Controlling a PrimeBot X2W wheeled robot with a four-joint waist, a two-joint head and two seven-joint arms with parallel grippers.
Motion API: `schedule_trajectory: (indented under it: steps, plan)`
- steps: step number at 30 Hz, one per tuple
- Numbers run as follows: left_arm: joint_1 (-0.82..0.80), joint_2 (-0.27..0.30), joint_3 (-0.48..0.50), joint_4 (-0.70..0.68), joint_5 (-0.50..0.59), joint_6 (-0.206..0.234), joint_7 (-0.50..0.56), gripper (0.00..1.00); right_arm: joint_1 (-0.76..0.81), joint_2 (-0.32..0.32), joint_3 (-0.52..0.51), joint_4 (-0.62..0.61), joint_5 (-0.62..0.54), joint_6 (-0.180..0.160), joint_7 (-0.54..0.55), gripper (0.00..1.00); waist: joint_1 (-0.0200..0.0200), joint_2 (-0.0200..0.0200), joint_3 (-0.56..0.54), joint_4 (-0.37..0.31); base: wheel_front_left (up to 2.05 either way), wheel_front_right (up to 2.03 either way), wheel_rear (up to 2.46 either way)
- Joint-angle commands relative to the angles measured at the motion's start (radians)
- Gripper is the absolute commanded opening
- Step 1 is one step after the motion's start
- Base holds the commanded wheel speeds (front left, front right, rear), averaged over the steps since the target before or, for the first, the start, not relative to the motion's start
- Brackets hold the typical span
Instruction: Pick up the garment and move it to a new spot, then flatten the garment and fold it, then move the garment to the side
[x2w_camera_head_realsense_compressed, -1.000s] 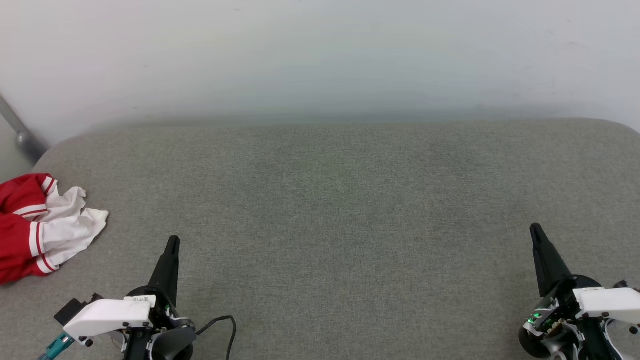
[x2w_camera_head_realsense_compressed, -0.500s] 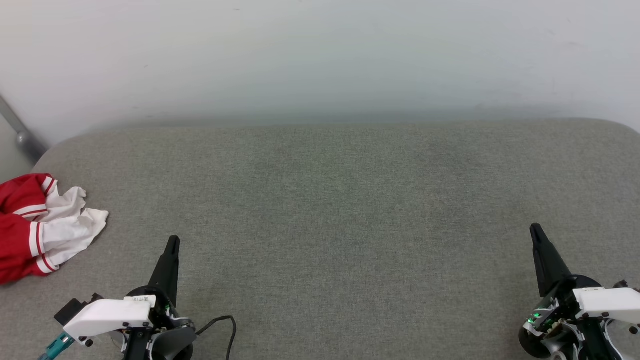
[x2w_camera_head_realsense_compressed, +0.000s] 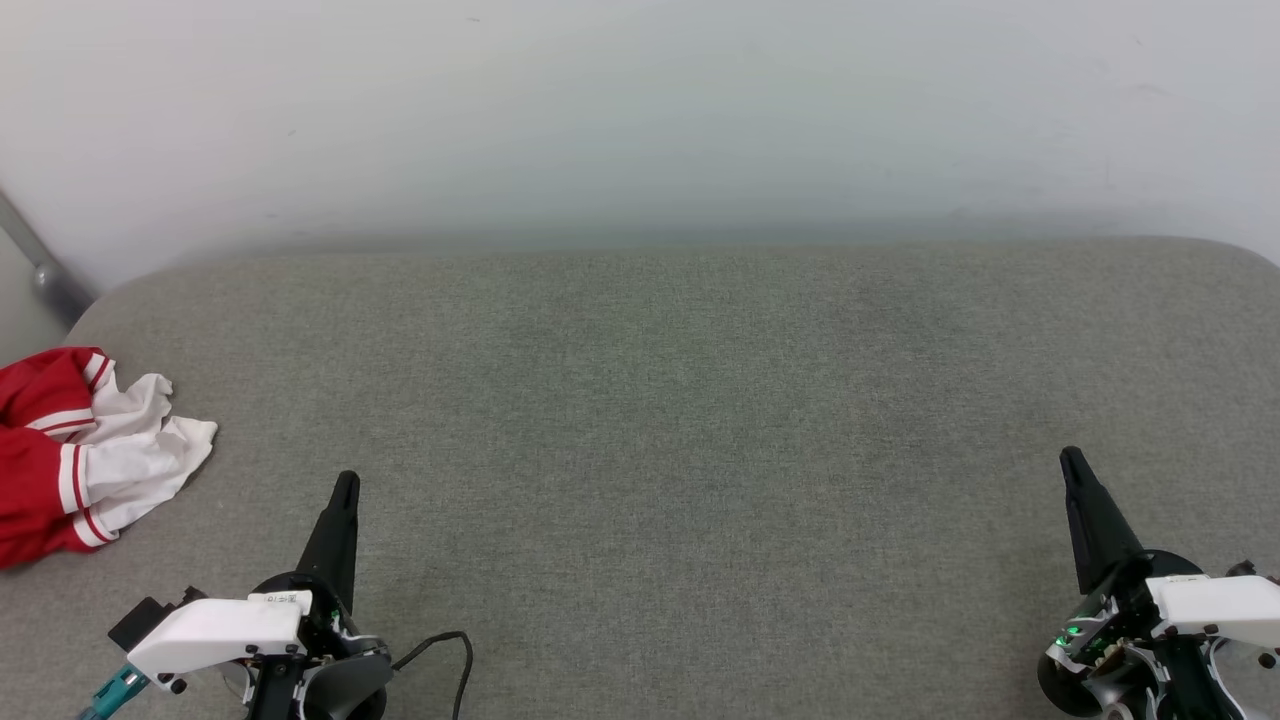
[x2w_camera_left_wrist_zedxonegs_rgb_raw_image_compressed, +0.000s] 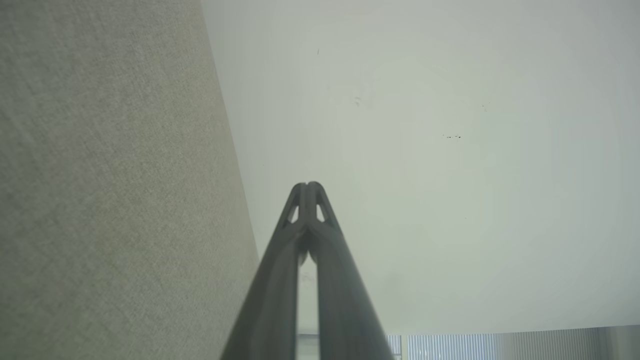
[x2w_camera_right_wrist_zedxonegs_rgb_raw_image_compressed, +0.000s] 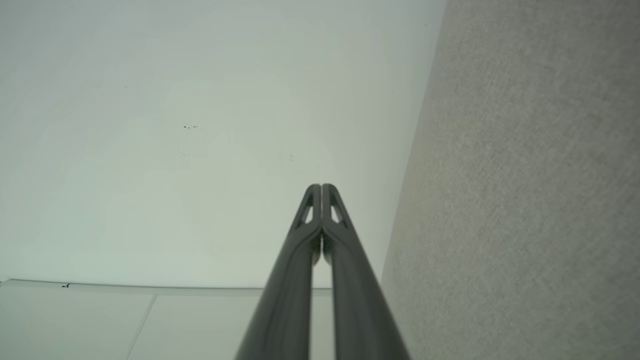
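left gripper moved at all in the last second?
No. The left gripper sits in the same spot relative to the garment and the grey surface's far edge.

Garment (x2w_camera_head_realsense_compressed: 45, 470): soft cloth. Seat pad (x2w_camera_head_realsense_compressed: 650, 450): grey woven fabric, matt, sl. rough. Wall (x2w_camera_head_realsense_compressed: 640, 100): smooth, matt.

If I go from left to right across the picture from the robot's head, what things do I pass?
red and white T-shirt, crumpled → left gripper, shut → black cable → right gripper, shut
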Motion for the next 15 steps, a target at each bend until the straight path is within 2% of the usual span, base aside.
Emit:
schedule_trajectory:
  steps: [1, 4, 5, 15]
  plan:
    - [-0.007, -0.002, 0.002, 0.000, 0.001, -0.002, 0.004, 0.00, -0.013, 0.004, 0.001, 0.001, -0.004, 0.000, 0.000, 0.00, 0.0000, -0.0001, 0.000, 0.000, 0.00, 0.00, 0.00]
    - [-0.007, -0.002, 0.002, 0.000, 0.001, -0.002, 0.004, 0.00, -0.013, 0.004, 0.001, 0.001, -0.004, 0.000, 0.000, 0.00, 0.0000, -0.0001, 0.000, 0.000, 0.00, 0.00, 0.00]
    - [-0.007, -0.002, 0.002, 0.000, 0.001, -0.002, 0.003, 1.00, -0.013, 0.004, 0.001, 0.001, -0.004, 0.000, 0.000, 1.00, 0.0000, -0.0001, 0.000, 0.000, 0.00, 0.00, 0.00]
    - [0.031, -0.002, -0.010, -0.005, 0.036, 0.000, -0.036, 1.00, 0.033, 0.001, 0.008, 0.006, -0.041, 0.000, -0.035, 1.00, 0.0000, -0.0001, 0.000, 0.000, 0.00, 0.00, 0.00]
